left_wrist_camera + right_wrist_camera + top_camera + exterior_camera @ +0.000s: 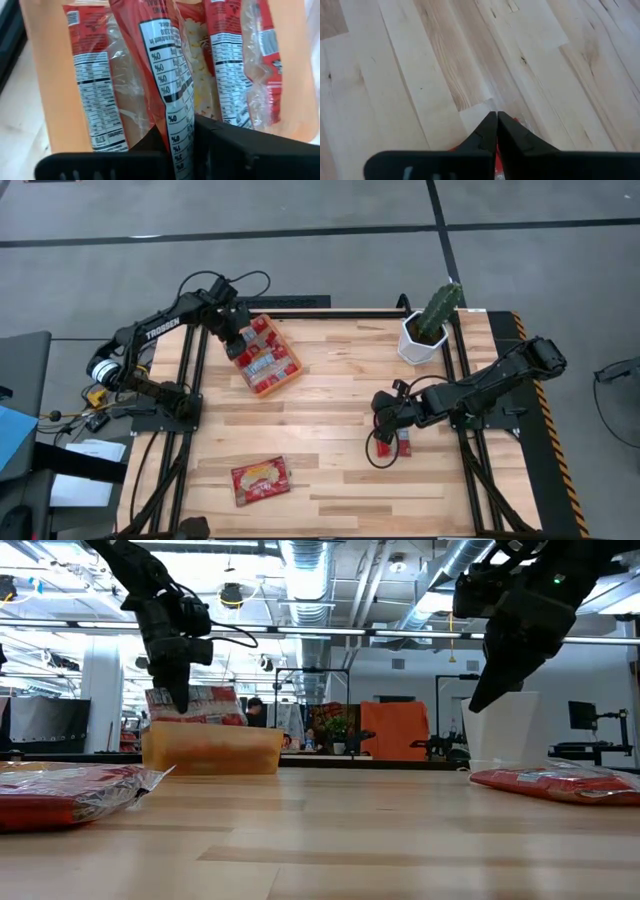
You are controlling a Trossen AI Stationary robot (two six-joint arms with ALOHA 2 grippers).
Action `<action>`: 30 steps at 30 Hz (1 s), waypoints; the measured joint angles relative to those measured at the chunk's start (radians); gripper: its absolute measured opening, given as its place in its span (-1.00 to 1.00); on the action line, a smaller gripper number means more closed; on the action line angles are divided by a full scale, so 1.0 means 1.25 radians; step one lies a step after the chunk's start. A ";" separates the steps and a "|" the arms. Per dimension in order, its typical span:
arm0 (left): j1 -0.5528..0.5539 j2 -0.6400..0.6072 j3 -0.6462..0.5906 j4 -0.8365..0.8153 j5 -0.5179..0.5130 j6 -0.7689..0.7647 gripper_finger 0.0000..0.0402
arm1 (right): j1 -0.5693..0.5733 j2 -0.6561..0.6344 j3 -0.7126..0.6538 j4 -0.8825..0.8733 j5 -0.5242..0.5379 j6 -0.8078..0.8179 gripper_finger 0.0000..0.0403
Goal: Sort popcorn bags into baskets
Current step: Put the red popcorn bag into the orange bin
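An orange basket (283, 378) sits at the table's far left and holds several red popcorn bags (95, 90) standing on edge. My left gripper (238, 345) reaches down into it, shut on one bag (165, 75). One red bag with a yellowish picture (260, 478) lies flat near the near edge. Another red bag (402, 445) lies flat on the right. My right gripper (383, 442) hangs above that bag, shut and clear of it in the low view (478, 700). My left gripper pinches one bag between its two fingers, at the bag's upper edge (176, 131) where the printed nutrition strip runs. The fingers (235, 145) come from above, pointing down into the basket. The bag stands on edge among the other bags inside the basket.
A white pot with a green cactus (425, 330) stands at the far right of the table. Bare wood (340, 395) spreads between the basket and the right bag. Black frame rails run along the table's left and right sides.
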 joint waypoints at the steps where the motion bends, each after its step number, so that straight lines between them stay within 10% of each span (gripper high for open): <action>1: 0.000 0.000 0.000 0.003 -0.009 -0.003 -0.90 | 0.000 0.000 0.000 0.000 0.000 0.000 -0.80; 10: 0.000 0.000 0.000 0.019 -0.064 -0.018 -0.32 | 0.000 0.000 0.000 0.000 0.000 0.000 -0.81; 18: 0.001 -0.001 0.000 0.099 -0.273 -0.087 0.13 | 0.000 0.000 0.000 -0.001 0.000 -0.001 -0.86; 25: 0.000 -0.001 0.001 0.120 -0.246 -0.078 0.21 | 0.000 0.000 0.000 -0.007 0.000 0.000 -0.86; 30: 0.000 -0.001 -0.002 0.206 -0.419 -0.144 0.08 | 0.000 0.000 0.000 -0.007 0.000 0.000 -0.83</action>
